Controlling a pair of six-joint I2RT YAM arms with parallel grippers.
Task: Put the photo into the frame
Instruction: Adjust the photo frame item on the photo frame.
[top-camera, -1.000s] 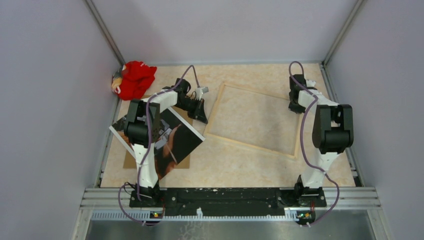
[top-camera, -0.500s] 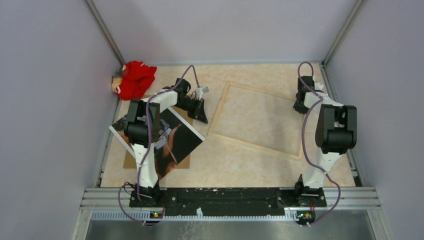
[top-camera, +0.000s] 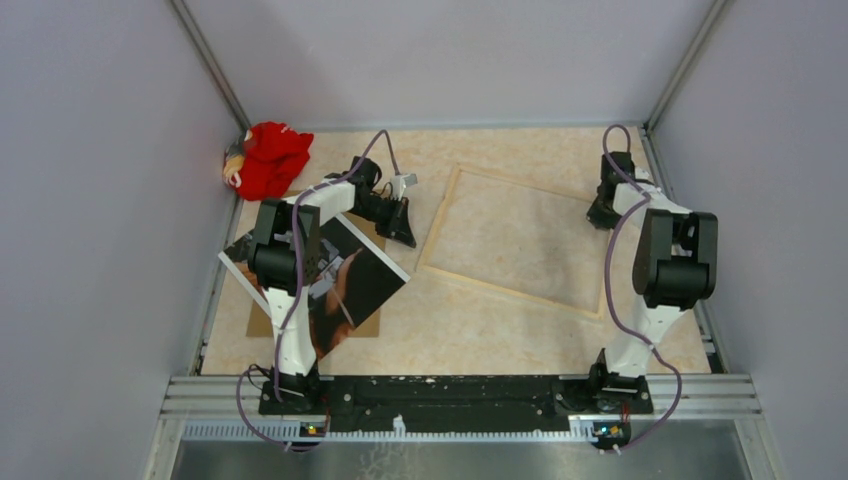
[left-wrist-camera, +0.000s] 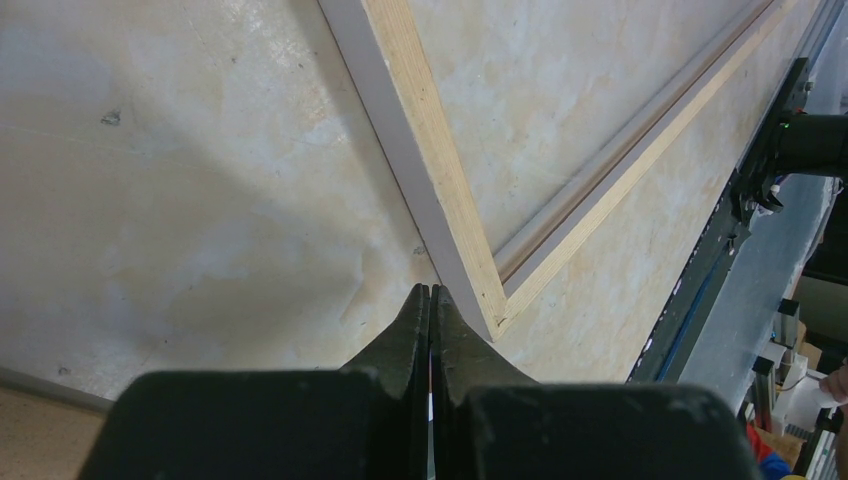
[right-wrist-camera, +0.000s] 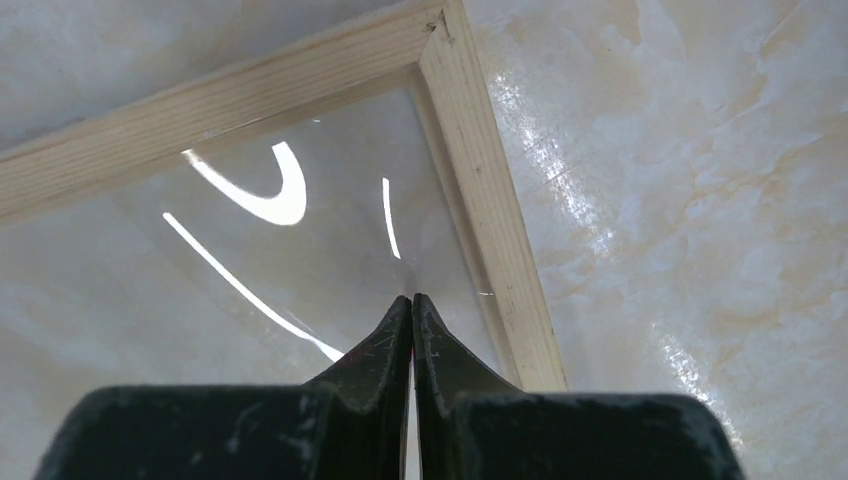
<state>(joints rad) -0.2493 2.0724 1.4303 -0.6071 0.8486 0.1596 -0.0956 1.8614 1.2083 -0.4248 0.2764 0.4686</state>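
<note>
The frame (top-camera: 510, 291) lies in the middle of the desk (top-camera: 470, 335). The photo (top-camera: 355, 285) lies by the left edge, on a brown board (top-camera: 262, 322). Both hands are pressed together and empty: the left hand (left-wrist-camera: 432, 300) by the frame's near left corner, the right hand (right-wrist-camera: 412, 305) over its far right corner.

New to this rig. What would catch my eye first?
The pale frame lies askew mid-table, with the shut left tool beside its left edge and the shut right tool at its far-right corner. Left of it lies the dark photo; a red bundle sits in the far-left corner.
</note>
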